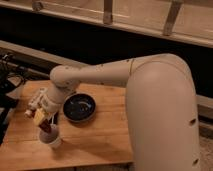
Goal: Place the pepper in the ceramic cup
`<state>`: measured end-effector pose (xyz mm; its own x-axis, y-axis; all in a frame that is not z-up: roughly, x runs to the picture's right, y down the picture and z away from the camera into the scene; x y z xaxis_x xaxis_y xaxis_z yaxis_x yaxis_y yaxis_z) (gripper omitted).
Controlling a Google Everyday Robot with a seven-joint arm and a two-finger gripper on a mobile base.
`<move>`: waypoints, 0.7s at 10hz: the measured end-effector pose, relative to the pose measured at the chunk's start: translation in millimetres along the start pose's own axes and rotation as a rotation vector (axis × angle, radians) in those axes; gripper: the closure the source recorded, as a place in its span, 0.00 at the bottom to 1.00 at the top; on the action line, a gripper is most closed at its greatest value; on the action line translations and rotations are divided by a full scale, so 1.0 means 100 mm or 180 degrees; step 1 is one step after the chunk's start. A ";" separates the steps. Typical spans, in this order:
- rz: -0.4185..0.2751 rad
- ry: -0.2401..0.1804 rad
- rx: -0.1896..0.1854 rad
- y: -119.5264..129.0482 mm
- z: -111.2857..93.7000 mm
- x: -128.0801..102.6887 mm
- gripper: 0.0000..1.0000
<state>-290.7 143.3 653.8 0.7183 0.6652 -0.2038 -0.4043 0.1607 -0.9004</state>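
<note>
A dark-red pepper [46, 128] stands nearly upright near the front-left corner of a wooden surface [100, 140]. Its lower end is at the mouth of a small white cup [53, 140]; whether the tip is already inside cannot be told. Its upper end is up against the end effector [42, 120], which hangs directly above the cup. The end effector is narrowed on the top of the pepper, with one yellowish finger pad [38, 116] showing on its left side.

The cup stands upright on the surface, close to the front edge.

Just behind and to the right of the cup, toward the middle of the surface, sits a wide black bowl [79, 107], apart from the cup.

The white arm [95, 75] reaches in from the right, across the back of the surface, and bends down to the end effector. Its bulky white body [160, 115] covers the right side of the surface.
</note>
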 end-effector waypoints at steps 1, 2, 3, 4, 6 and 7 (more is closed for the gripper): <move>0.0002 -0.0007 -0.0003 0.00 0.00 0.00 0.86; -0.0028 -0.0050 -0.0012 0.02 0.01 -0.03 0.96; -0.0107 -0.0150 -0.0041 0.03 0.02 -0.06 1.00; -0.0192 -0.0212 -0.0084 0.04 0.03 -0.07 1.00; -0.0507 -0.0318 -0.0219 0.07 0.08 -0.09 0.97; -0.0600 -0.0331 -0.0263 0.09 0.11 -0.10 0.90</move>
<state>-307.5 145.8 652.2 0.7128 0.7013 0.0076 -0.2179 0.2318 -0.9481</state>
